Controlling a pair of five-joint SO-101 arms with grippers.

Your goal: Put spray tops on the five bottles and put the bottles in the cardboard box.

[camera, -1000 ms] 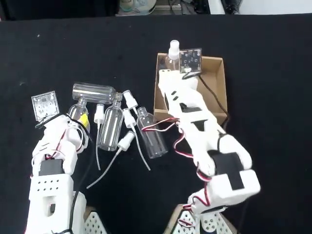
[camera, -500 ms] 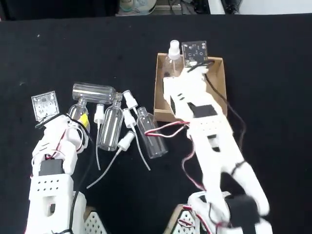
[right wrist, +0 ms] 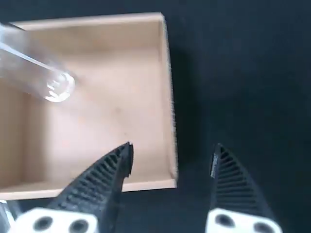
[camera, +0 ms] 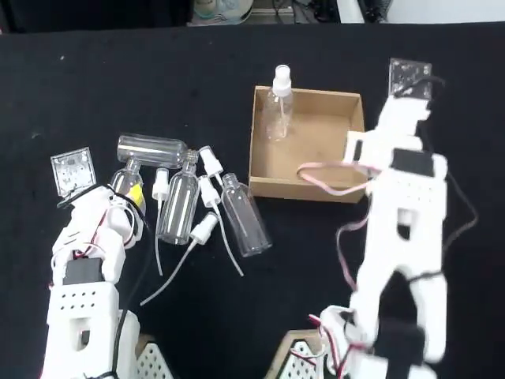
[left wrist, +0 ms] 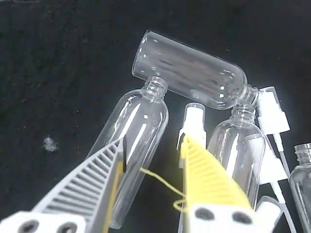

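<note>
Fingers spread, per wrist views: left gripper (left wrist: pixel 153 141) over uncapped bottle (left wrist: pixel 141 114), right gripper (right wrist: pixel 173 146) over cardboard box (right wrist: pixel 168 92).

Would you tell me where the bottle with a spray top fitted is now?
In the high view, the capped bottle sits in the cardboard box, at its far left corner.

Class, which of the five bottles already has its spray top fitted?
The bottle in the cardboard box: it alone wears a white top. The other four lie on the table among loose tops.
</note>
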